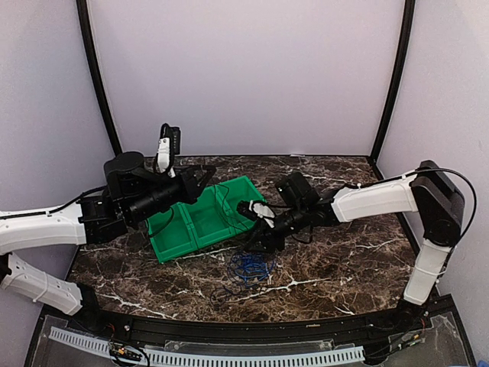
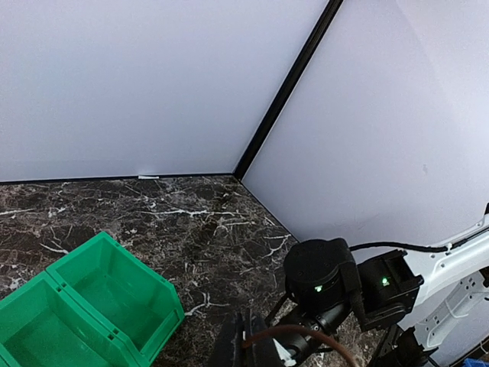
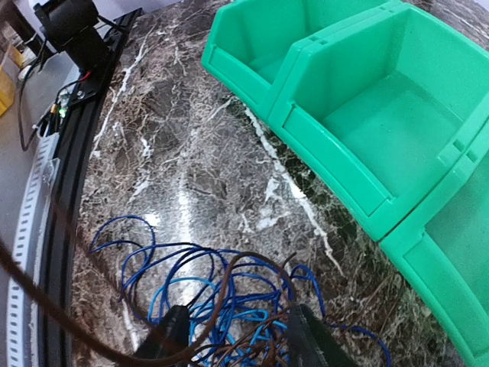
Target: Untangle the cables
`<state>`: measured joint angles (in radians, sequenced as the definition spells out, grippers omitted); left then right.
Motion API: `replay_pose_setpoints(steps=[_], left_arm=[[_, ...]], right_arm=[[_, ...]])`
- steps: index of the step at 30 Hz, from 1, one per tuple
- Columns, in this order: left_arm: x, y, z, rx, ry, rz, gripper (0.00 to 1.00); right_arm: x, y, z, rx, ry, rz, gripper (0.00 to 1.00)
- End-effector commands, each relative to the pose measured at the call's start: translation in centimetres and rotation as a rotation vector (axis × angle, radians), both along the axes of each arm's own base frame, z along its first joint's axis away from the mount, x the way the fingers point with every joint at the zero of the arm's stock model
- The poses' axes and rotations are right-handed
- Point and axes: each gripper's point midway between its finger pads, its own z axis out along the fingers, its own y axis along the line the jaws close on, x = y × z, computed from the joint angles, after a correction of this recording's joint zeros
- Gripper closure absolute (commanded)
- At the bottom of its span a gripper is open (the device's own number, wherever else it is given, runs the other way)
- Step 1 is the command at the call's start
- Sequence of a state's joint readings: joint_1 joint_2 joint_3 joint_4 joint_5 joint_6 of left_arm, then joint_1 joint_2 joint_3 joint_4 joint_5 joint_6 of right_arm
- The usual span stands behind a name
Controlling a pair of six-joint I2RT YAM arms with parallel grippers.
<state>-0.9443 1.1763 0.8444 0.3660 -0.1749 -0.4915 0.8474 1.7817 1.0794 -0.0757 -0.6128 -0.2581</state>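
**STEP IN HAND: NEXT GRASP ON THE TANGLE**

The dark marble table (image 1: 344, 260) stands inside white walls (image 1: 244, 76), with a row of green bins (image 1: 177, 246) left of centre. The cables (image 1: 250, 265) lie in one knot on the table, just in front of the bins and outside them (blue strands dominate; dark ones thread through). One brown strand is drawn up out of the knot, so the task appears to be under way.

The right gripper (image 3: 237, 344) hangs directly over the knot. Its fingers are spread, and strands pass between them but none is pinched. The left gripper (image 2: 243, 345) is raised above the bins, with a brown cable running from its fingers down to the knot. Its fingers are pressed together and hold that cable.

Next move, by judgement: close on one outer blue loop and draw it clear, not the whole mass.

Only the right wrist view resolves single strands. Only the top view shows both arms. The left wrist view shows mainly bins and walls.
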Motion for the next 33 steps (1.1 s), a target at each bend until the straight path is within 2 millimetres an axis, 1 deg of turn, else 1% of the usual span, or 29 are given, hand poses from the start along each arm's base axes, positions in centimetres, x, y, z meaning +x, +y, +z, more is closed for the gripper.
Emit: replay_pose_setpoints(steps=[1, 4, 6, 7, 8, 10, 11, 12, 13, 14, 15, 16, 17, 18, 20, 22, 26, 27, 28, 29, 30, 31, 32, 33], left_arm=[[0.2, 2.4, 1.8, 0.003, -0.055, 0.08, 1.0], [0.1, 2.9, 3.4, 0.018, -0.091, 0.093, 1.0], [0.0, 3.5, 5.4, 0.034, -0.124, 0.107, 1.0], [-0.1, 4.0, 7.5, 0.024, -0.148, 0.122, 1.0], [-0.2, 4.4, 8.4, 0.051, -0.173, 0.13, 1.0], [-0.9, 6.2, 14.3, 0.015, -0.265, 0.176, 1.0], [-1.1, 6.9, 16.0, 0.007, -0.293, 0.193, 1.0], [-1.5, 8.2, 18.9, 0.001, -0.336, 0.228, 1.0], [-1.7, 8.9, 20.5, 0.006, -0.366, 0.25, 1.0], [-2.4, 10.4, 23.6, -0.032, -0.397, 0.279, 1.0], [-2.7, 10.9, 25.0, -0.036, -0.422, 0.29, 1.0], [-3.7, 12.3, 27.9, -0.085, -0.458, 0.302, 1.0], [-4.0, 12.6, 28.8, -0.085, -0.47, 0.304, 1.0], [-4.7, 13.5, 30.8, -0.112, -0.486, 0.31, 1.0], [-5.1, 14.4, 32.5, -0.117, -0.498, 0.326, 1.0], [-5.1, 15.0, 33.0, -0.099, -0.495, 0.348, 1.0], [-4.6, 15.7, 32.0, -0.051, -0.46, 0.395, 1.0], [-4.5, 16.0, 31.8, -0.043, -0.454, 0.411, 1.0], [-4.7, 16.5, 32.1, -0.041, -0.461, 0.423, 1.0], [-5.0, 17.4, 33.0, -0.057, -0.474, 0.448, 1.0], [-5.2, 17.9, 33.7, -0.038, -0.497, 0.468, 1.0], [-5.5, 19.1, 35.3, -0.056, -0.513, 0.504, 1.0], [-5.7, 19.7, 36.1, -0.041, -0.534, 0.525, 1.0], [-6.3, 20.9, 37.9, -0.072, -0.552, 0.556, 1.0]], right_arm=[[0.8, 1.7, -2.0, 0.001, 0.004, -0.044, 0.66], [0.6, 1.8, -4.3, -0.041, 0.05, -0.057, 0.73], [0.6, 1.7, -5.3, -0.062, 0.075, -0.069, 0.78], [0.6, 1.6, -5.8, -0.072, 0.083, -0.075, 0.8], [0.5, 1.6, -6.1, -0.079, 0.088, -0.077, 0.81], [0.5, 1.4, -6.6, -0.093, 0.095, -0.08, 0.81], [0.5, 1.4, -6.7, -0.096, 0.096, -0.08, 0.81], [0.5, 1.4, -6.9, -0.103, 0.1, -0.081, 0.81], [0.5, 1.3, -7.2, -0.11, 0.103, -0.082, 0.81], [0.5, 1.3, -7.2, -0.111, 0.105, -0.083, 0.81], [0.5, 1.2, -7.4, -0.115, 0.108, -0.083, 0.81], [0.5, 1.2, -7.5, -0.117, 0.108, -0.083, 0.81], [0.4, 1.2, -7.6, -0.121, 0.109, -0.083, 0.81], [0.5, 1.1, -7.7, -0.123, 0.108, -0.083, 0.81], [0.6, 1.1, -7.8, -0.127, 0.106, -0.085, 0.81], [0.6, 1.2, -7.7, -0.128, 0.102, -0.087, 0.82], [0.8, 1.2, -7.7, -0.128, 0.092, -0.09, 0.82], [0.9, 1.1, -7.9, -0.136, 0.088, -0.095, 0.81], [0.8, 0.8, -8.4, -0.155, 0.099, -0.096, 0.8], [0.7, 0.7, -8.7, -0.168, 0.105, -0.095, 0.78], [0.7, 0.5, -9.1, -0.176, 0.111, -0.095, 0.77], [0.7, 0.5, -9.3, -0.181, 0.114, -0.095, 0.76], [0.7, 0.4, -9.5, -0.184, 0.116, -0.099, 0.75], [0.7, 0.4, -9.7, -0.19, 0.119, -0.1, 0.75]])
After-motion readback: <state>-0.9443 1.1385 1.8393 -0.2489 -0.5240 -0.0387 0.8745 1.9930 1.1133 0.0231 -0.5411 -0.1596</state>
